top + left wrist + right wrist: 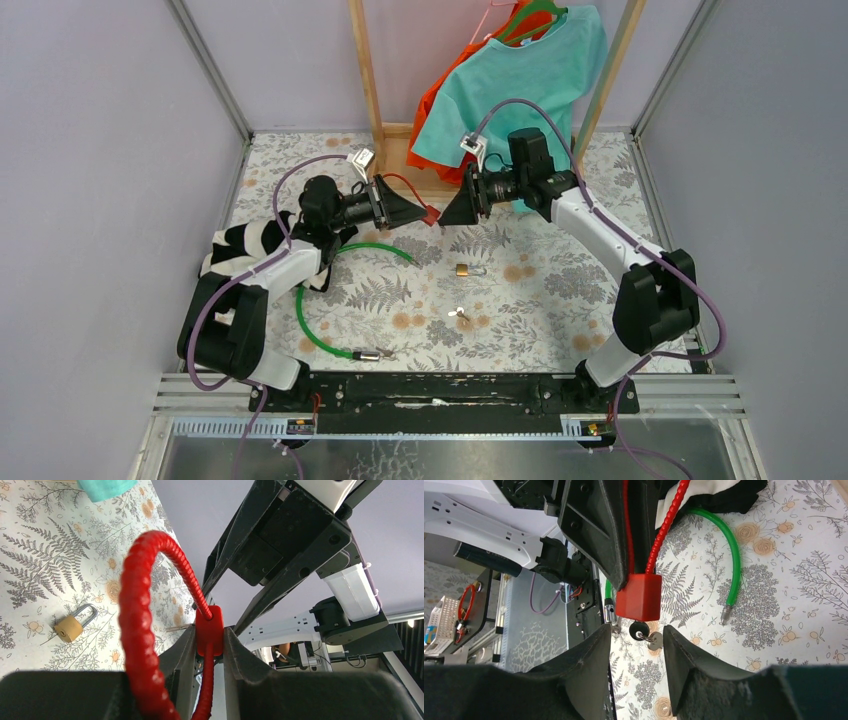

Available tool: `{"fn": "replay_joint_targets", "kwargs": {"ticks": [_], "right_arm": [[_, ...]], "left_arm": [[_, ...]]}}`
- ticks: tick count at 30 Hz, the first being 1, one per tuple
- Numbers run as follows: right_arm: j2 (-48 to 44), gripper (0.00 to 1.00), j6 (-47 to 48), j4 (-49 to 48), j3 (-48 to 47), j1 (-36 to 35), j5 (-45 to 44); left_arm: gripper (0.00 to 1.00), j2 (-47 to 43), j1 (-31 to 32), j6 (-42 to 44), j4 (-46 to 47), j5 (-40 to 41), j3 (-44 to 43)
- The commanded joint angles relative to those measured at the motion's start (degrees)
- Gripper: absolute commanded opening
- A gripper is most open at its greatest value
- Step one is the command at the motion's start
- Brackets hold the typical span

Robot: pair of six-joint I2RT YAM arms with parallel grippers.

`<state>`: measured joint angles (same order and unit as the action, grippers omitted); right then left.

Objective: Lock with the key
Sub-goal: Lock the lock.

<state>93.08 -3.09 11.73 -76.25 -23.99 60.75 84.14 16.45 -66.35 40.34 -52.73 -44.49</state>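
Observation:
My left gripper (410, 212) is shut on the red lock body (209, 629) of a red cable lock and holds it above the table. The lock's ribbed cable (136, 605) loops back past the fingers. A key with a black head (640, 628) sticks out of the body's end face, and a second metal key (654, 640) hangs from its ring. My right gripper (638, 632) faces the lock. Its jaws are open on either side of the black key head, with a gap on each side. In the top view the right gripper (447, 214) is nearly tip to tip with the left.
A brass padlock (463, 269) and a small bunch of keys (460, 315) lie on the floral table mid-front. A green cable lock (312, 325) curves near the left arm, beside a black-and-white striped cloth (240, 245). Teal and orange shirts (520, 80) hang on a wooden rack behind.

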Motion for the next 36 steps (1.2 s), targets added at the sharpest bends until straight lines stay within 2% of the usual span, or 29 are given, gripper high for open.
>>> {"fn": "replay_joint_targets", "kwargs": {"ticks": [1, 10, 22, 28, 36], "right_arm": [[-0.53, 0.49, 3.84, 2.16, -2.08, -0.99, 0.62], [0.34, 0.44, 4.95, 3.16, -2.74, -2.8, 0.05], [-0.34, 0.24, 6.08, 3.67, -3.02, -3.45, -5.2], [-1.32, 0.16, 9.03, 5.16, -3.56, -4.38, -15.55], [-2.74, 0.15, 15.15, 6.62, -3.47, -7.56, -33.2]], "left_arm": [[0.0, -1.26, -0.19, -0.94, 4.28, -0.71, -0.1], [0.0, -1.37, -0.19, -1.07, 4.12, -0.58, 0.0], [0.0, -1.42, -0.19, -1.76, 2.84, 0.02, -0.04], [0.0, -1.5, -0.18, -2.74, -2.4, 1.84, -0.71], [0.0, -0.54, -0.15, -4.44, -10.05, 4.21, -1.86]]}}
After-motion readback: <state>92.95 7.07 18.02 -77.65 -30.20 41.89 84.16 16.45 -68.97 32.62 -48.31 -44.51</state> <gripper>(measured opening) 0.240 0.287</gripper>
